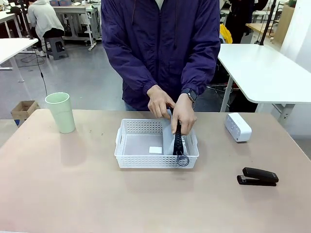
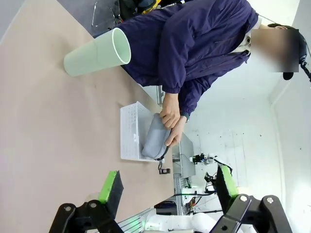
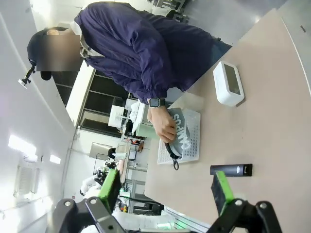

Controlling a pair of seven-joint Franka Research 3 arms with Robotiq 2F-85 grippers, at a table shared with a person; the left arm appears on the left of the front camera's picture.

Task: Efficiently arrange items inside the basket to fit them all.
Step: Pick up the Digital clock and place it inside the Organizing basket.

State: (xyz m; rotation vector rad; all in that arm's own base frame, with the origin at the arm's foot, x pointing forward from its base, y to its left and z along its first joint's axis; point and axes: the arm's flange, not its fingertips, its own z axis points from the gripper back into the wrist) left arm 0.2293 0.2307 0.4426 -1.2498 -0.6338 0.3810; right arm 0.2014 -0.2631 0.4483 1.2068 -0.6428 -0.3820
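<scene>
One of four items is going in: the person's hands (image 1: 171, 109) press the grey pouch (image 1: 168, 140) on edge against the right end of the basket (image 1: 146, 161), which sits mid-worktop (image 1: 97, 199). The rest of the basket floor looks bare, leaving room for more. Outside it wait the cup (image 1: 60, 112), upright at the far left, the white box (image 1: 237, 127) to the right near the far edge, and the stapler (image 1: 258, 176) on the right, closer to the robot. All three stand well apart from the basket with open surface around them. The left gripper (image 2: 168, 179) and right gripper (image 3: 165, 182) both hang released, holding nothing.
</scene>
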